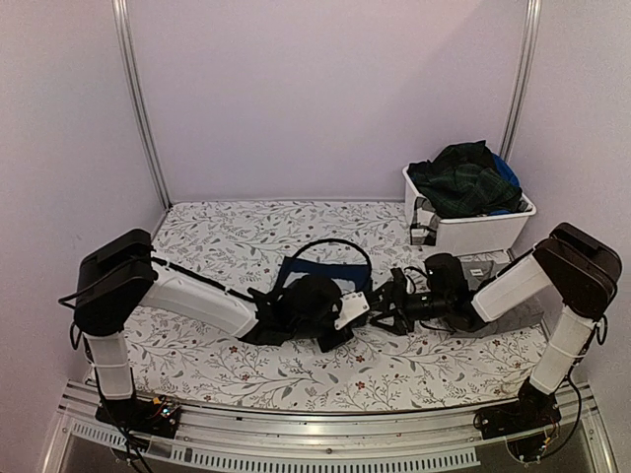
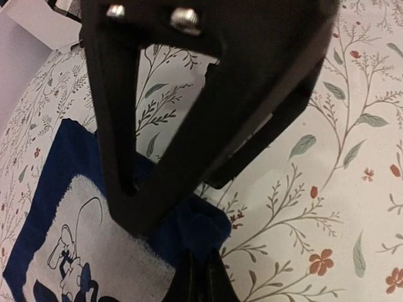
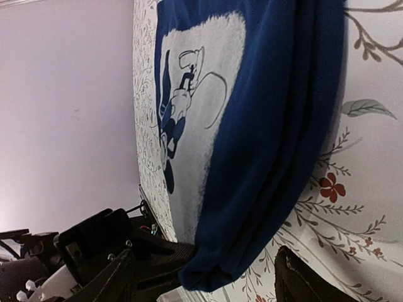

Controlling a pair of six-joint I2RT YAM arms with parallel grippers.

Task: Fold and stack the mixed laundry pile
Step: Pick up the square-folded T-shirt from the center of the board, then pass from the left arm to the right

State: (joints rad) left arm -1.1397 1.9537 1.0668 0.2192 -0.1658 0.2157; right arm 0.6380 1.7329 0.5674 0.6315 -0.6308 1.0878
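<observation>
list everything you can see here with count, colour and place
navy printed garment: one, navy with white print, mid table
plaid garment: one, dark green, in the bin
blue cloth: one, bright blue, in the bin
grey garment: one, grey, table right, under the right arm
plastic bin: one, white, far right
table cloth: one, white floral, over the table
left tool: black, shut on the navy printed garment
right tool: black, open at its fold
</observation>
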